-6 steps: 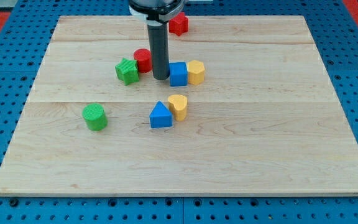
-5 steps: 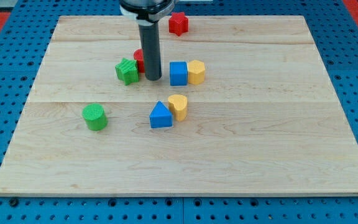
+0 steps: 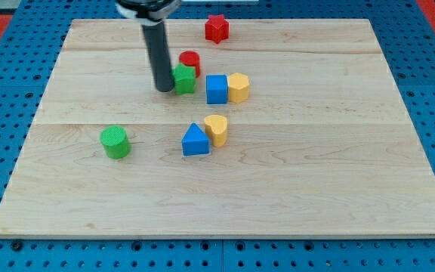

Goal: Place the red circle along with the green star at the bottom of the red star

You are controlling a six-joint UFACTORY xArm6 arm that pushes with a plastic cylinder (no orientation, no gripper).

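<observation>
The red star (image 3: 216, 28) sits near the view's top edge of the wooden board. The red circle (image 3: 190, 60) lies below it and a little to the left. The green star (image 3: 183, 78) touches the red circle's lower left side. My tip (image 3: 162, 89) rests on the board right against the green star's left side, and the dark rod rises from it toward the view's top left.
A blue cube (image 3: 217, 89) and a yellow hexagon block (image 3: 238, 87) sit just right of the green star. A blue triangle (image 3: 195, 140) and a yellow heart (image 3: 217, 128) lie below them. A green cylinder (image 3: 115, 142) stands at the left.
My tip moved left around the blocks to the green star's left side. The green star slid right and the red circle moved right and up, toward the red star.
</observation>
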